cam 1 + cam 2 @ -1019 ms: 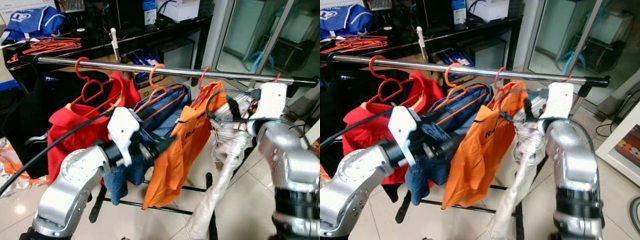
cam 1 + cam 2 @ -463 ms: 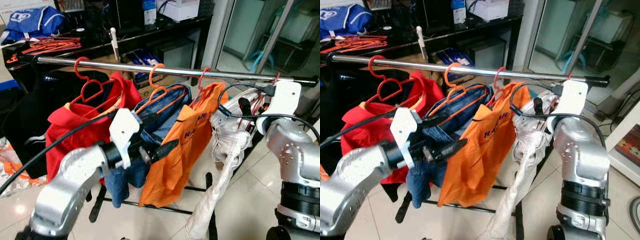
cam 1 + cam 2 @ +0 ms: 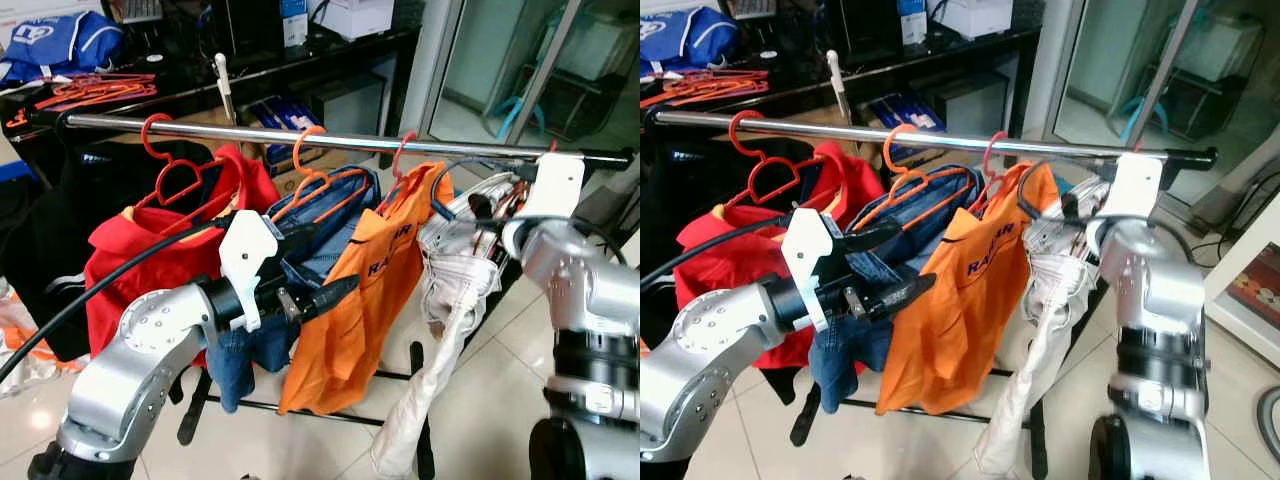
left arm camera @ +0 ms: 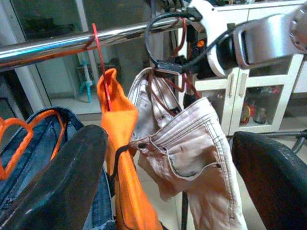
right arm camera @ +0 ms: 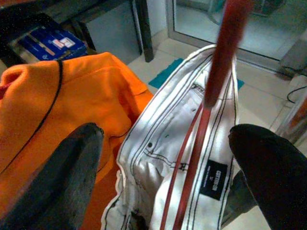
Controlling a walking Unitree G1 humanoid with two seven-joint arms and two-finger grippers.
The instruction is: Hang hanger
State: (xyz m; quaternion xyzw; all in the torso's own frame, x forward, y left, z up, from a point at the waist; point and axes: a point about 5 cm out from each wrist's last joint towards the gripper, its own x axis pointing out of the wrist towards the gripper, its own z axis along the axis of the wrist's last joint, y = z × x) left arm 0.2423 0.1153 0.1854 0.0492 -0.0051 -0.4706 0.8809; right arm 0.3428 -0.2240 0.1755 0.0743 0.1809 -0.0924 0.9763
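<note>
Red hanger [image 5: 204,143] with pale trousers [image 3: 455,290] hangs on the rail [image 3: 330,142], so your right gripper [image 5: 165,143] fingers gape empty around it, left gripper [image 3: 325,292] spread, idle.

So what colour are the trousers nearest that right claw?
Pale cream trousers, clearest in the left wrist view.

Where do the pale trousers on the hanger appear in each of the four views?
Left eye view: pale trousers, right of centre, beside the orange shirt.
Right eye view: centre-right.
Left wrist view: centre, under the rail.
Right wrist view: centre, on a red hanger.
Shared landmark: the orange shirt.
</note>
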